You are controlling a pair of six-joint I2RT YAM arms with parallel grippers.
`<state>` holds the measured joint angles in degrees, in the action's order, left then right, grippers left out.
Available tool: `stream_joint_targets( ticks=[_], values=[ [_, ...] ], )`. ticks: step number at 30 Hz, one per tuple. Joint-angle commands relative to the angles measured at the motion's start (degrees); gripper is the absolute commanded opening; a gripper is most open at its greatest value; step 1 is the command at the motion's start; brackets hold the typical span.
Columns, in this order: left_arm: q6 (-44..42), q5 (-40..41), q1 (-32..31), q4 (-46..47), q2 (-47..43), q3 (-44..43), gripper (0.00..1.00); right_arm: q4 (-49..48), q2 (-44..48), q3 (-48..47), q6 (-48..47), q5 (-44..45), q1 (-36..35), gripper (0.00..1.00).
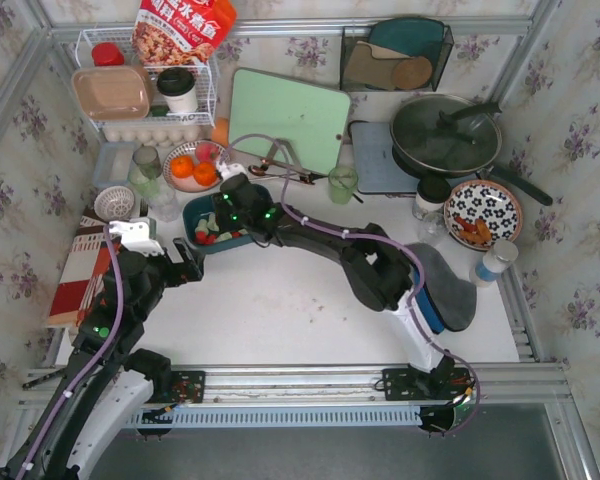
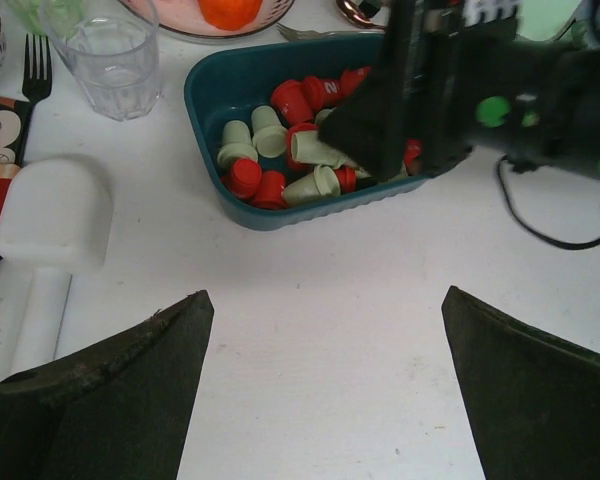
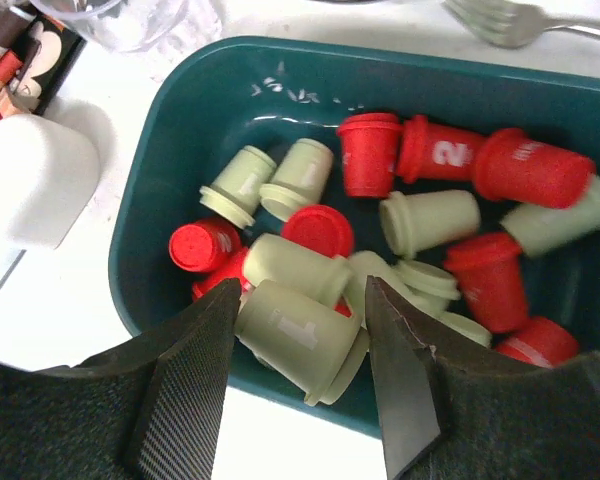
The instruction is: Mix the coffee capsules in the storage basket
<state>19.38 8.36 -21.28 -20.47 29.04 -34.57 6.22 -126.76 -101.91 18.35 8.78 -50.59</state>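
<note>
white surface [image 1: 280, 310], walled in floral paper [image 1: 580, 200], carries the storage basket [image 1: 192, 215] left of centre. left end effector [image 2: 325, 293] hangs wide open, empty, nearby; right end effector [image 3: 302, 290] pinches a pale green capsule [image 3: 295, 335] inside the basket. coffee capsules [image 3: 430, 215] lie partly mingled, red among green: mixing judged underway, unfinished.

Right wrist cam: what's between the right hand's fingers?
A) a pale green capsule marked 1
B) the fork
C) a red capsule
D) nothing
A: the right wrist view shows a pale green capsule marked 1 held between the two fingers of the right hand, at the near edge of the storage basket. The red capsules lie deeper in the basket.
</note>
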Motion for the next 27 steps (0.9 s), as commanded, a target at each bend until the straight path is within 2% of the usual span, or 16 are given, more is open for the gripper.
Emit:
stream_joint_targets(
  ticks=[1, 4, 8, 13, 19, 23, 27],
  values=[
    [0.4, 0.6, 0.0, 1.6, -0.2, 0.1, 0.99, 1.1, -5.5, -5.5, 1.4, -0.8, -1.2, 0.37],
    [0.5, 0.6, 0.1, 1.7, 0.0, 0.2, 0.99, -0.4, -8.8, -8.1, 3.2, -3.2, -1.1, 0.37],
    [0.5, 0.5, 0.1, 1.9, 0.6, 0.2, 0.99, -7.5, -11.5, -8.5, 2.0, -5.1, -1.2, 0.40],
    [0.4, 0.7, 0.1, 2.0, 0.9, 0.3, 0.99, -10.2, -11.9, -8.7, 0.2, -4.2, -1.1, 0.60],
    [0.5, 0.7, 0.1, 2.2, 1.1, 0.4, 0.99, -10.7, -5.5, -3.6, -2.0, -1.0, -1.4, 0.79],
    [0.4, 0.9, 0.1, 2.2, 1.2, 0.5, 0.99, -11.3, 0.9, 2.5, -3.7, 1.8, -1.4, 0.86],
    [0.4, 0.9, 0.1, 2.3, 1.4, 0.5, 0.99, -12.0, 8.6, 10.2, -5.4, 6.8, -1.4, 0.89]
  ],
)
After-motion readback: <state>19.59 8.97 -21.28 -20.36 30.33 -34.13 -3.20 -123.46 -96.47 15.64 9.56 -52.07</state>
